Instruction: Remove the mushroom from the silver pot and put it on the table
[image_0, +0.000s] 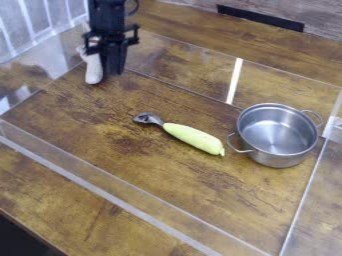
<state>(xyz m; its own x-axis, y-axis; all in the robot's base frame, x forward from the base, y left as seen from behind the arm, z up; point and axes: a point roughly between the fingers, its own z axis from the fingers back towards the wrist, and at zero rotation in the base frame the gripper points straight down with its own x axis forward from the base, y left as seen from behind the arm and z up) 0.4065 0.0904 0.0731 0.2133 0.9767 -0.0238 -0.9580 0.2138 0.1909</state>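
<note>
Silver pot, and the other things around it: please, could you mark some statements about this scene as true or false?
1. The silver pot has a lid on it. False: it has no lid, and its inside can be seen.
2. The yellow-green piece lies on the table, outside the pot. True.
3. The grey end of that piece points toward the pot. False: it points away from the pot.
4. The gripper is above the pot. False: it is near the top left of the picture, beside the white object.
5. The white object is outside the pot. True.
</note>
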